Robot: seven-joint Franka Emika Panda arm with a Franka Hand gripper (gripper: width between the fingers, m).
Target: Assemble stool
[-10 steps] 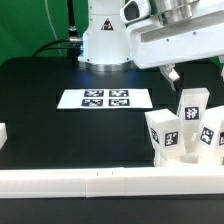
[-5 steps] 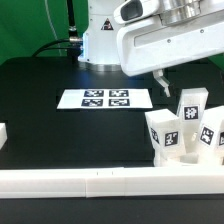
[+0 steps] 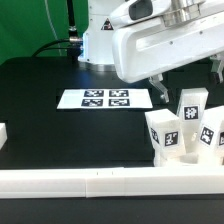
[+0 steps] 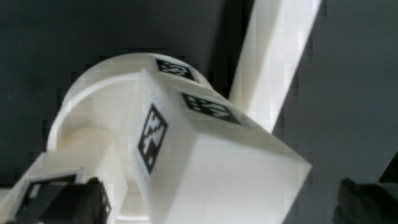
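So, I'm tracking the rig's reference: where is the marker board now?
In the exterior view, the marker board lies flat mid-table, before the robot base, left of the tagged legs.

My pincer (image 3: 158, 93) hangs over the table (image 3: 40, 110), just on the exterior view's right of the marker board (image 3: 106, 98). 3 tagged legs (image 3: 190, 128) stand clustered further to that right, nearer the camera, just behind the border rail (image 3: 90, 181) along the near edge.

Setting: robotics lab | evidence: black table (image 3: 60, 75), green backdrop (image 3: 30, 25), fixed marker board (image 3: 105, 98), white border rail (image 3: 90, 180), Panda arm base (image 3: 100, 40).
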